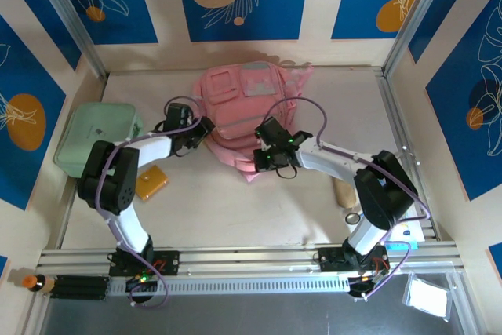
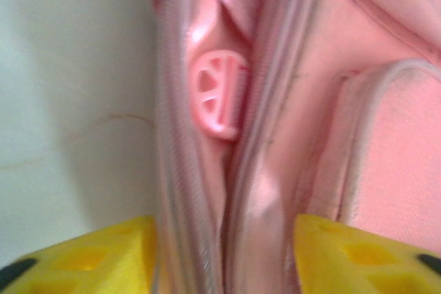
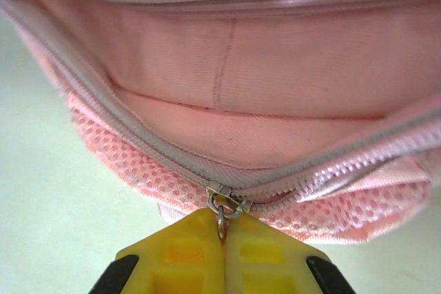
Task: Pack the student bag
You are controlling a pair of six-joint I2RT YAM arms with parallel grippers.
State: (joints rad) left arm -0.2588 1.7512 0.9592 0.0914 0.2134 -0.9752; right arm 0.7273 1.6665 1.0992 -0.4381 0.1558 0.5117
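Observation:
The student bag (image 1: 243, 103), a soft pink backpack, lies at the back middle of the table. My left gripper (image 1: 196, 135) is at its left edge. In the left wrist view the yellow fingers (image 2: 103, 253) stand open on both sides of a bunched fold of the bag (image 2: 227, 191), below a round pink plastic ring (image 2: 217, 94). My right gripper (image 1: 268, 158) is at the bag's near edge. Its jaws (image 3: 222, 239) are shut on the metal zip pull (image 3: 220, 224), which hangs from the slider (image 3: 229, 203) on a grey zip above pink mesh. The zip gapes open to the right of the slider.
A mint-green case (image 1: 98, 139) stands at the left wall, with a flat orange object (image 1: 151, 182) in front of it. A beige object (image 1: 343, 191) and a small ring (image 1: 353, 217) lie by the right arm. Bare tabletop stretches between the arms.

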